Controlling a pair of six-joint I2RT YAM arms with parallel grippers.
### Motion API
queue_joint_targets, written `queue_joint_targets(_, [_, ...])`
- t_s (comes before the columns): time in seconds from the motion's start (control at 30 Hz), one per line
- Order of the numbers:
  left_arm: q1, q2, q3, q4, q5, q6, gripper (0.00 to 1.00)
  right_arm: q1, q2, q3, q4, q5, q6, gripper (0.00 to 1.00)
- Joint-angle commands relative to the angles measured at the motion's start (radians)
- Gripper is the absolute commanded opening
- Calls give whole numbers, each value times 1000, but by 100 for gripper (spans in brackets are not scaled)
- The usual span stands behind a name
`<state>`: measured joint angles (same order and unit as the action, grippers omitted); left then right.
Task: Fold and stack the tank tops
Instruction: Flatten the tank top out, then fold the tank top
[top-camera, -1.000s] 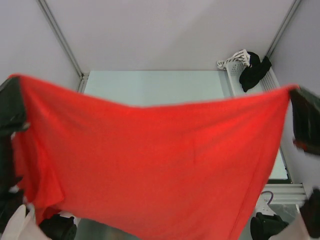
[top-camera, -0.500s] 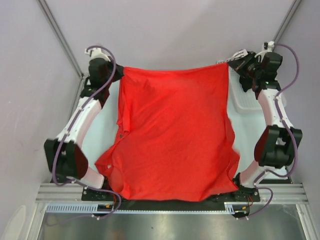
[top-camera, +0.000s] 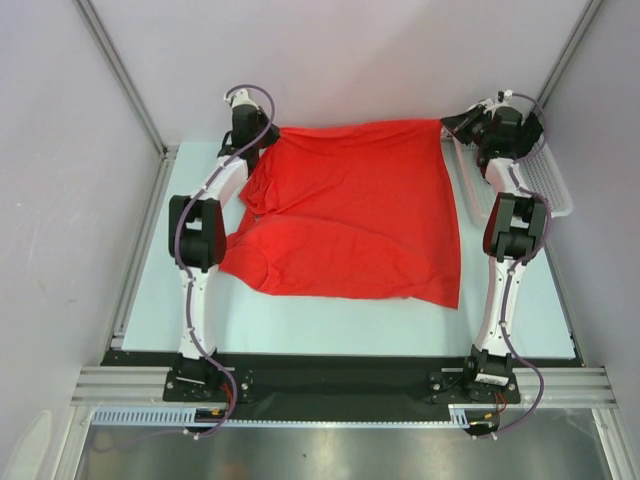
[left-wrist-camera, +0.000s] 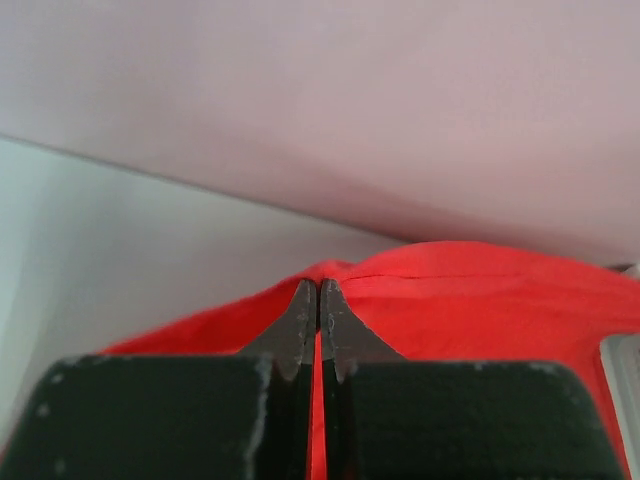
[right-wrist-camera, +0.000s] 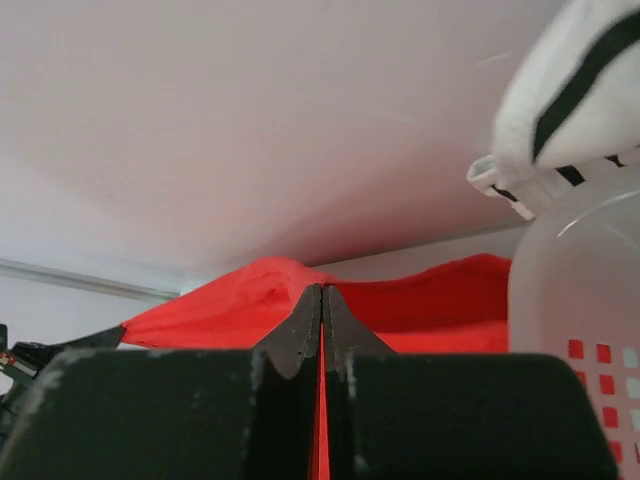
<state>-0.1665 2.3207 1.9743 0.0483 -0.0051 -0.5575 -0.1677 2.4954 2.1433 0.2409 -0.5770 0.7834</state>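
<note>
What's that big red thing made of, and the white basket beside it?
The red tank top looks like thin, soft matte fabric, perhaps knit: it wrinkles and lies limp on the table. The white basket looks like smooth, slightly translucent plastic: a stiff wall with small square holes showing red through.

Tank top (top-camera: 360, 210): thin matt red cloth, creased. Table (top-camera: 330, 325): smooth, pale, matt. Basket (top-camera: 548, 185): white plastic mesh.
</note>
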Motion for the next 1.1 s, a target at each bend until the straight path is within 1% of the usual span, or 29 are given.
queue_joint_targets(0.0, [4,61,228,-40,-6,13,0,-4,31,144,23,-18,28,0])
queue_joint_targets(0.07, [4,65,229,-31,-3,11,0,-6,30,129,26,-18,31,0])
queue_joint_targets(0.2, [5,10,121,50,-3,14,0,-7,-26,38,40,-35,16,0])
queue_joint_targets(0.23, [4,-3,104,59,-3,22,0,-7,-44,-6,47,-40,-1,0])
queue_joint_targets(0.3, [4,-35,72,64,23,47,0,-9,-96,-45,32,-41,-29,0])
queue_joint_targets(0.4, [2,-75,16,62,22,65,0,-10,-159,-124,9,-32,-78,0])
queue_joint_targets(0.47, [2,-83,14,20,-19,67,0,-10,-174,-147,-54,-17,-102,0])
queue_joint_targets(0.5, [2,-83,21,-32,-22,70,0,-12,-182,-155,-72,-15,-104,0])
queue_joint_targets(0.53, [2,-84,23,-44,-29,70,0,-12,-187,-169,-95,-9,-102,0])
queue_joint_targets(0.6, [2,-93,3,-111,-21,64,0,-18,-202,-225,-89,-14,-75,0])
queue_joint_targets(0.8, [4,-152,-129,-108,27,44,1,-24,-262,-373,-52,15,-59,0])
queue_joint_targets(0.83, [2,-158,-140,-111,36,45,0,-26,-286,-420,-45,28,-62,0])
queue_joint_targets(1.07, [4,-199,-210,-180,77,57,0,-46,-360,-552,-69,62,-72,0])
